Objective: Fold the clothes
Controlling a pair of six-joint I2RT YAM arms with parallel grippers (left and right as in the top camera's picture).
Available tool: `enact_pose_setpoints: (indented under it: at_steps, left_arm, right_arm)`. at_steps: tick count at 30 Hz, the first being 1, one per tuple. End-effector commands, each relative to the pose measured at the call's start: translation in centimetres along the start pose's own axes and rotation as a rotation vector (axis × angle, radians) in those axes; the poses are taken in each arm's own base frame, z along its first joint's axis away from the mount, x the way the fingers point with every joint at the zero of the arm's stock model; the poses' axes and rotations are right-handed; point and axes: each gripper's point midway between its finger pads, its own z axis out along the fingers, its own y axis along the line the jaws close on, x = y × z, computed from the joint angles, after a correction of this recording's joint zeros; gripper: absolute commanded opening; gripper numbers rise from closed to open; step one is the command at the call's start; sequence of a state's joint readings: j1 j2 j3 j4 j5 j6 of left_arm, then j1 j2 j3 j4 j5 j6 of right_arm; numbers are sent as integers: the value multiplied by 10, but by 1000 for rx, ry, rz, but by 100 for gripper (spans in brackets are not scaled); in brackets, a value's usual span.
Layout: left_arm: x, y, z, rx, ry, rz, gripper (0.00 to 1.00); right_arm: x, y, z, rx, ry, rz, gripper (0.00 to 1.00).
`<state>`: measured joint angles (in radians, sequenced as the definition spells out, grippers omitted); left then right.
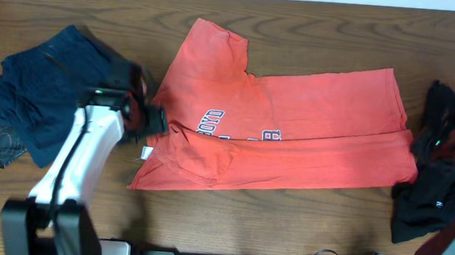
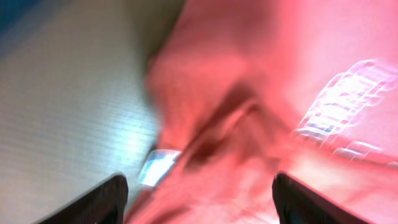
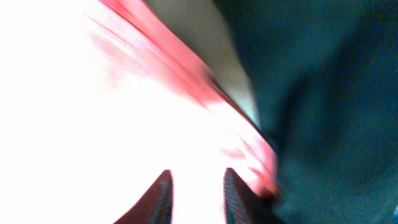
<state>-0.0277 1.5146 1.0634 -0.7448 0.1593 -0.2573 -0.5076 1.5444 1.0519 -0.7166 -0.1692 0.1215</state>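
A red T-shirt point(image 1: 308, 117) with white lettering lies partly folded across the middle of the table, its lower part doubled up. My left gripper point(image 1: 157, 123) is at the shirt's left edge. In the left wrist view the shirt point(image 2: 249, 93) fills most of the frame and the gripper point(image 2: 199, 186) is wide open above the cloth, next to a white tag point(image 2: 158, 167). My right gripper point(image 1: 433, 146) is at the shirt's right edge. In the right wrist view its fingers point(image 3: 196, 180) are a little apart over the overexposed shirt point(image 3: 93, 93).
A dark blue pile of clothes point(image 1: 45, 91) lies at the left. A black garment point(image 1: 432, 190) lies at the right, beside the shirt's edge, and fills the right side of the right wrist view point(image 3: 323, 93). Bare wooden table point(image 1: 315, 29) lies behind the shirt.
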Motion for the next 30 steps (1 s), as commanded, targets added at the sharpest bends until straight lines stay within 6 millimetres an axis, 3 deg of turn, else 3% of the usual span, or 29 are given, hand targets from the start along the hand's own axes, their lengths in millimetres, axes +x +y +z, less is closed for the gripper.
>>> enact_pose_setpoints:
  at_steps: [1, 3, 6, 12, 18, 22, 28, 30]
  left_arm:
    - [-40, -31, -23, 130, -138, 103, 78]
    - [-62, -40, -22, 158, -193, 114, 78]
    - [-94, -53, -9, 190, -235, 155, 79]
    - [-155, -71, 43, 200, -255, 250, 83]
    - [-193, -78, 97, 198, -275, 291, 85]
    - [-196, -80, 132, 208, -286, 302, 85]
    - [-171, -102, 167, 222, -220, 345, 84]
    - [-162, -112, 169, 228, -203, 364, 74]
  right_arm:
    - [-17, 53, -38, -173, -108, -169, 40]
    - [-13, 67, -46, -206, -121, -210, 49]
    - [-1, 84, -52, -241, -99, -272, 49]
    - [27, 101, -49, -258, -6, -325, 50]
    - [43, 108, -48, -264, 48, -345, 52]
    - [48, 109, -48, -265, 69, -352, 53]
    - [45, 112, -48, -268, 52, -361, 53]
    - [38, 114, -48, -270, 22, -368, 53]
